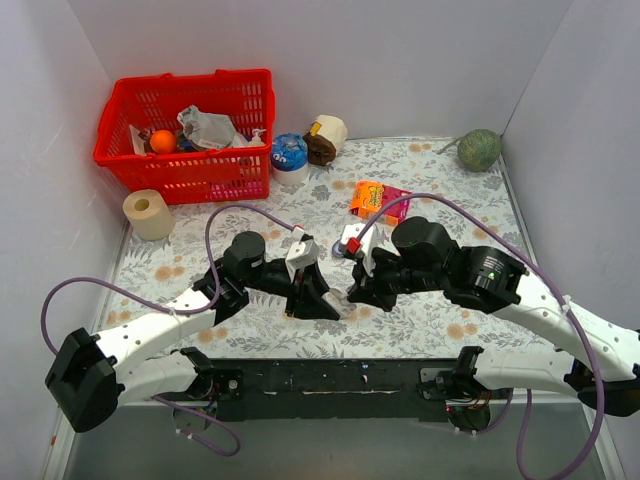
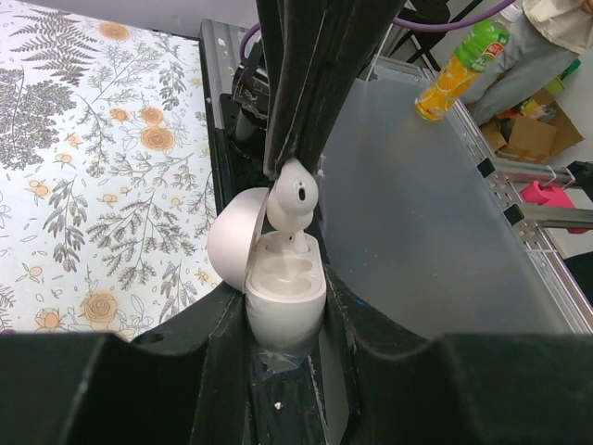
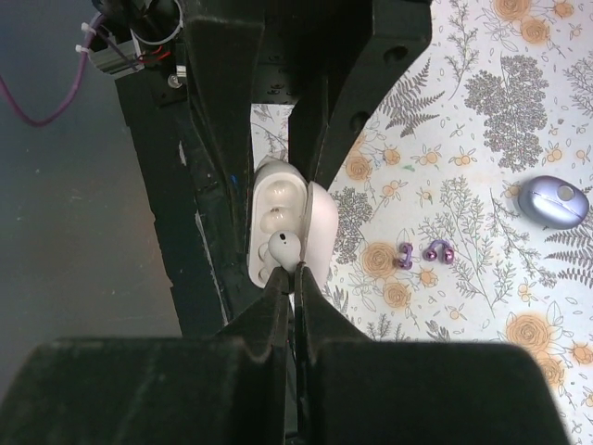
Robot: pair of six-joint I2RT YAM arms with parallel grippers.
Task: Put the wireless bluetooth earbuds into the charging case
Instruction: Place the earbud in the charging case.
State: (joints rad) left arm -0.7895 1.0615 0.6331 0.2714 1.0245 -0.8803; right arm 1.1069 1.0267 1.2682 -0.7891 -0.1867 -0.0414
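Note:
My left gripper [image 2: 285, 311] is shut on a white charging case [image 2: 285, 297] and holds it upright, its lid [image 2: 233, 243] swung open to the left. My right gripper [image 3: 297, 275] is shut on a white earbud [image 3: 284, 248], held right over the open case [image 3: 269, 197]. In the left wrist view the earbud [image 2: 295, 193] hangs from the right fingers [image 2: 301, 93], its stem reaching one of the case's slots. Two purple earbuds [image 3: 404, 256] [image 3: 437, 250] lie on the floral cloth beside a purple case [image 3: 553, 200]. A second white earbud does not show clearly. From above, both grippers [image 1: 318, 297] [image 1: 352, 292] meet near the front edge.
A red basket [image 1: 190, 135] of items stands at the back left, a tape roll [image 1: 148, 213] in front of it. A tub [image 1: 290, 155], a roll [image 1: 325, 140], an orange snack packet [image 1: 378, 200] and a green ball [image 1: 480, 150] lie along the back.

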